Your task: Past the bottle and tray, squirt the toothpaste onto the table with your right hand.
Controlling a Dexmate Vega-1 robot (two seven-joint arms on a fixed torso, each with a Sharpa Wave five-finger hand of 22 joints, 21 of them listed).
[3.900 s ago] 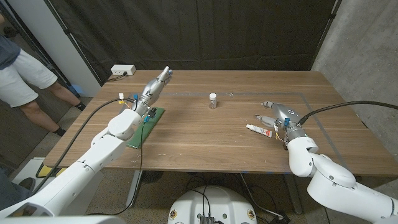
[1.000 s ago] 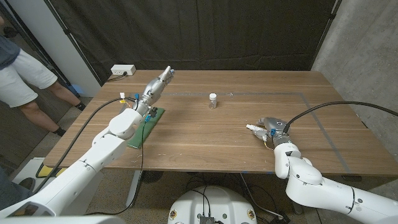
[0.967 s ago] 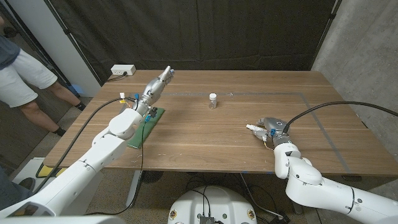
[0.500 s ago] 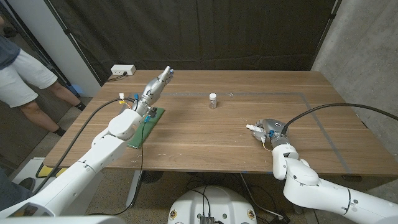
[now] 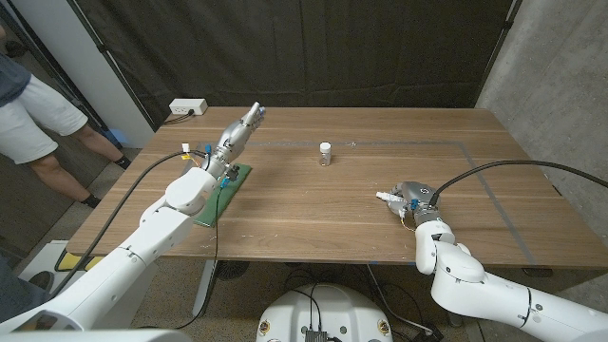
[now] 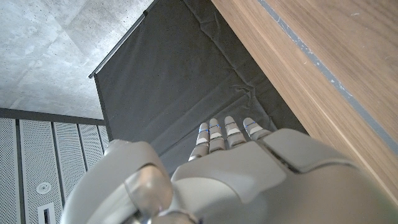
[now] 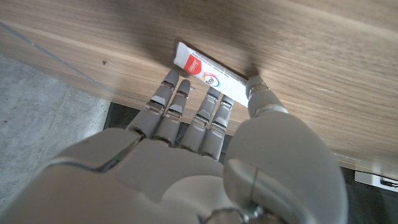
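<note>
The white toothpaste tube (image 7: 208, 73) with red print lies on the table. Its capped end (image 5: 382, 196) sticks out from under my right hand (image 5: 410, 195). That hand (image 7: 205, 143) reaches over the tube, its fingertips (image 7: 211, 93) along one long side and the thumb (image 7: 260, 93) at one end. The tube stays flat on the wood. A small clear bottle (image 5: 326, 153) stands mid-table, farther back. The green tray (image 5: 226, 190) lies at the left under my left arm. My left hand (image 5: 239, 131) hangs raised above it, fingers (image 6: 224, 134) straight, holding nothing.
A grey tape line (image 5: 456, 144) marks a rectangle on the table. A white power strip (image 5: 188, 107) sits at the far left corner. A person (image 5: 33, 114) stands off the table's left side. A black curtain (image 5: 304, 47) closes the back.
Since 3.9 s ago my right hand has moved left from beside the tube onto it. Over the last second it barely shifts. The tube, bottle and left arm stay put.
</note>
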